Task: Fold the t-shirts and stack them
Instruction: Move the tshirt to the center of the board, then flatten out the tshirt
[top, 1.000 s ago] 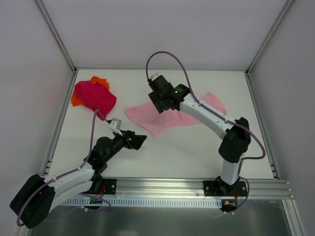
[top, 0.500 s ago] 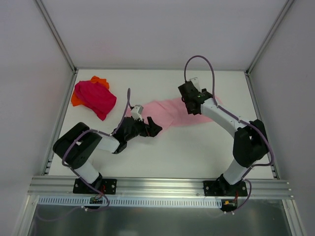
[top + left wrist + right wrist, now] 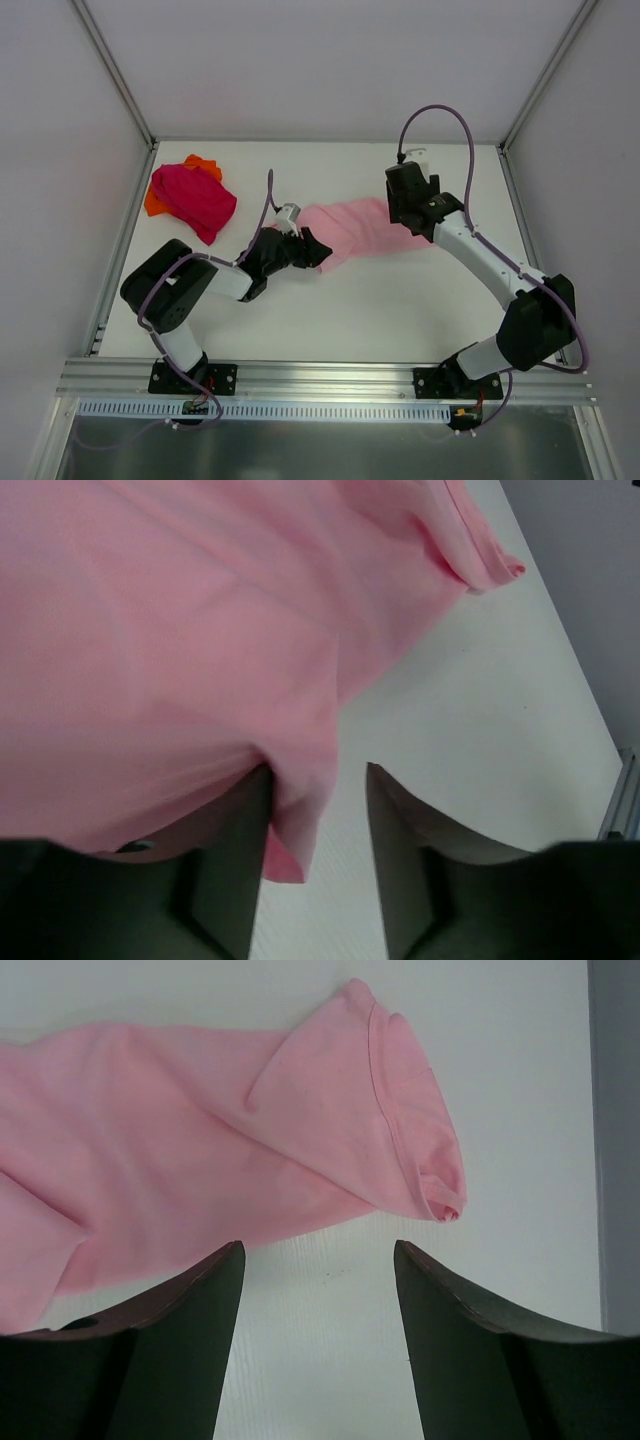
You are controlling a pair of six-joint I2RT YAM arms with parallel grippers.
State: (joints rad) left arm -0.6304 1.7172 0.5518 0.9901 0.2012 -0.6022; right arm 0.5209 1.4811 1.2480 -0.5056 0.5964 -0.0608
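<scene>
The light pink t-shirt (image 3: 362, 229) lies stretched out left to right in mid-table. My left gripper (image 3: 318, 251) is at its left end. In the left wrist view a hanging fold of the pink shirt (image 3: 180, 650) sits between the jaws of the left gripper (image 3: 317, 770), against the left finger (image 3: 235, 850), with a gap to the right finger; the jaws are open. My right gripper (image 3: 410, 215) hovers over the shirt's right part, open and empty (image 3: 318, 1245), with the shirt's sleeve (image 3: 420, 1150) just beyond its tips. The magenta t-shirt (image 3: 194, 199) lies bunched on the orange one (image 3: 153, 205) at far left.
White enclosure walls stand on the left, back and right of the white table (image 3: 400, 310). A metal rail (image 3: 330, 375) runs along the near edge by the arm bases. Bare tabletop shows under my right fingers (image 3: 320, 1360).
My left arm swung forward to the pink shirt's left end and its jaws narrowed around a fold. My right arm moved right along the shirt.
</scene>
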